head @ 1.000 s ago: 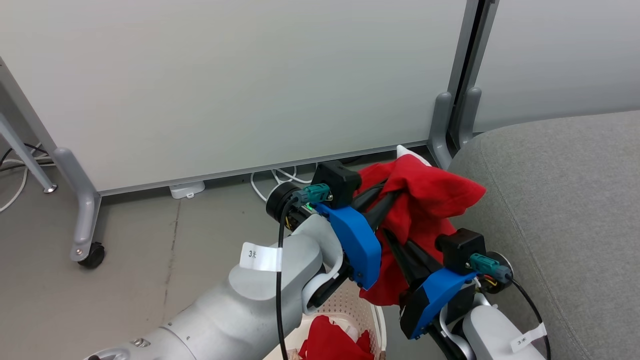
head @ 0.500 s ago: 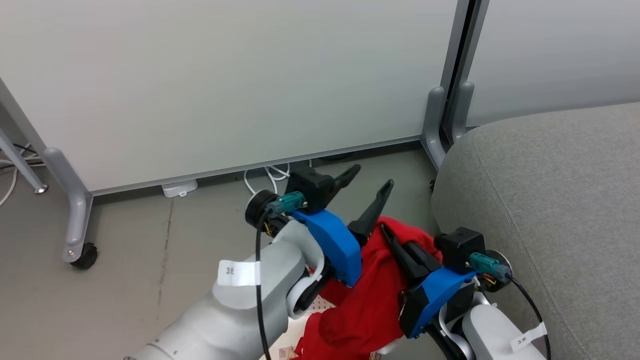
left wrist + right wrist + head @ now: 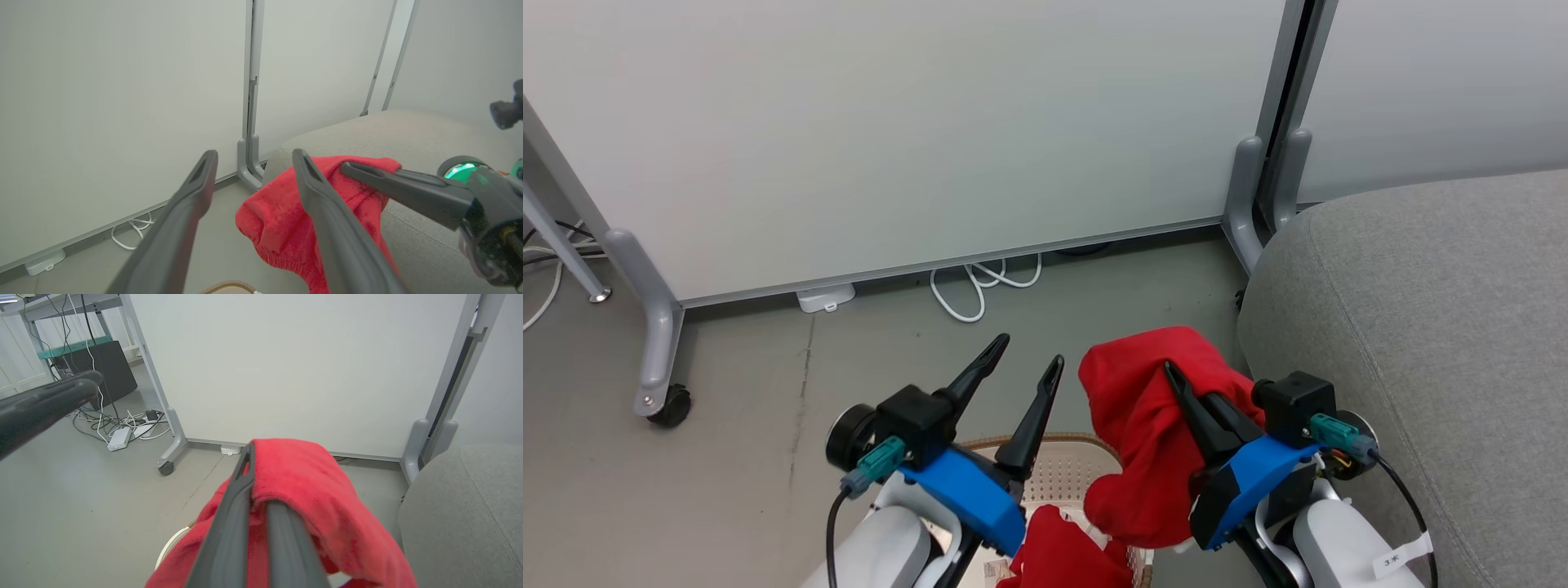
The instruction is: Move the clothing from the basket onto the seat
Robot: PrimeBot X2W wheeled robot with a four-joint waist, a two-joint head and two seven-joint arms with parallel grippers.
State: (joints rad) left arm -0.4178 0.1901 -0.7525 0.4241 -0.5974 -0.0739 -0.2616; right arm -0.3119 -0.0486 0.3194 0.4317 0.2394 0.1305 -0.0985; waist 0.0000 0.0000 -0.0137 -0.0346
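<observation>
L gripper (image 3: 1031, 347) at lower left: fingers spread wide, nothing between them, hovering above basket (image 3: 1086, 445) rim. Inside basket, a 2nd red garment (image 3: 1058, 549), w/ a scrap of printed label (image 3: 996, 573) beside it, too small to read. Next right, red garment (image 3: 1135, 392) draped over R gripper (image 3: 1186, 390), whose fingers are pinched together on the fabric. It hangs above the basket, near seat (image 3: 1421, 327) edge; contact unclear. White tag (image 3: 1396, 559) on R forearm reads "3" + an unclear mark.

even bright diffuse light, soft faint shadows, sharp head view, wrist views bowed at edges
</observation>
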